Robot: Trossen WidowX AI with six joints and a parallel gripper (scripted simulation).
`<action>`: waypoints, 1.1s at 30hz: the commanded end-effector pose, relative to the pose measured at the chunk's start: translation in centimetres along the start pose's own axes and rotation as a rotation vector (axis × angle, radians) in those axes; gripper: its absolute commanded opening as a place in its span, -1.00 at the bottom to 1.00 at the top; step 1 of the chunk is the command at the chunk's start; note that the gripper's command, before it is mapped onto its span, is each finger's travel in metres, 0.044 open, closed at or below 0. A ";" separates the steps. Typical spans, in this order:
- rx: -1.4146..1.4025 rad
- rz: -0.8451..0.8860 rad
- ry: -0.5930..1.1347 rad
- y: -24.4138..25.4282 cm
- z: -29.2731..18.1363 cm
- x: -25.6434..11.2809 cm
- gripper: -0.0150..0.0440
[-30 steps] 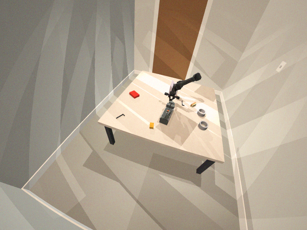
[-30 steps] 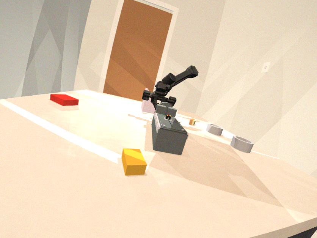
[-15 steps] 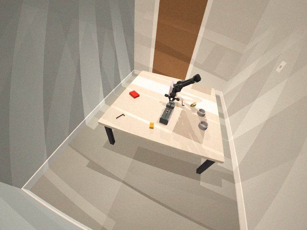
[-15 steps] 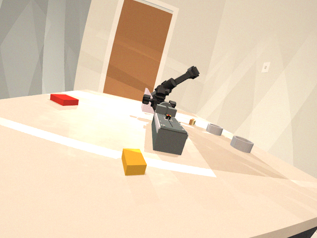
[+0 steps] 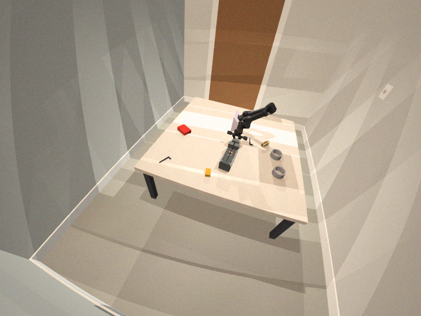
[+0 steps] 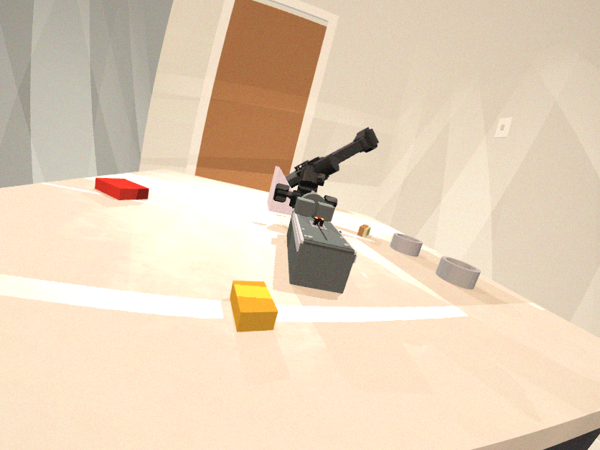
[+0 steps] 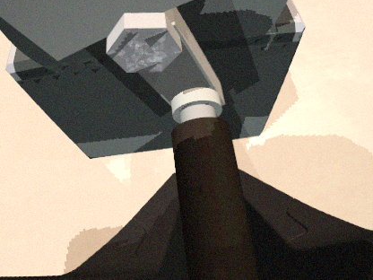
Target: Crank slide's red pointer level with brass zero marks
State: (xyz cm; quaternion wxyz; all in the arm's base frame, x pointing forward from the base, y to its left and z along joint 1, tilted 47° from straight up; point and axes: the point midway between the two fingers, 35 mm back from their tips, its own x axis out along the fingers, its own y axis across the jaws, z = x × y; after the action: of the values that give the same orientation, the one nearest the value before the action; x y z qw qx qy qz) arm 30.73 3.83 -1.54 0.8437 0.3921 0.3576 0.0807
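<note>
The dark grey-green machine (image 5: 228, 160) (image 6: 320, 264) (image 7: 67, 110) stands on the table, with its rounded end toward the arm. On its top the small red pointer (image 5: 230, 152) (image 6: 318, 218) sits beside tiny brass marks; whether they are level is too small to tell. In the wrist view the grey crank arm (image 7: 172, 74) runs from a hexagonal end at upper left down to a pale collar and the dark brown handle (image 7: 206, 160). My gripper (image 5: 237, 135) (image 7: 203, 180) is shut on this handle, with a finger on each side. The fingertips' contact is partly hidden.
A pale upright panel (image 5: 234, 121) (image 6: 278, 194) stands beside the arm. A red block (image 5: 184, 129) (image 6: 120, 188), a yellow block (image 5: 208, 172) (image 6: 253, 307), a small brown block (image 5: 265, 143) (image 6: 364, 230), two grey rings and a black hex key (image 5: 164, 160) lie around the machine.
</note>
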 end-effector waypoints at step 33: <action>-0.007 0.014 0.009 2.1 -0.1 0.0 -0.49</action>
State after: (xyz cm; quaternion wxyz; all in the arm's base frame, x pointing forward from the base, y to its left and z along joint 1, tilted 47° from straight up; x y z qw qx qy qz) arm 30.85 4.77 -0.79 0.8423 0.3914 0.3628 0.0754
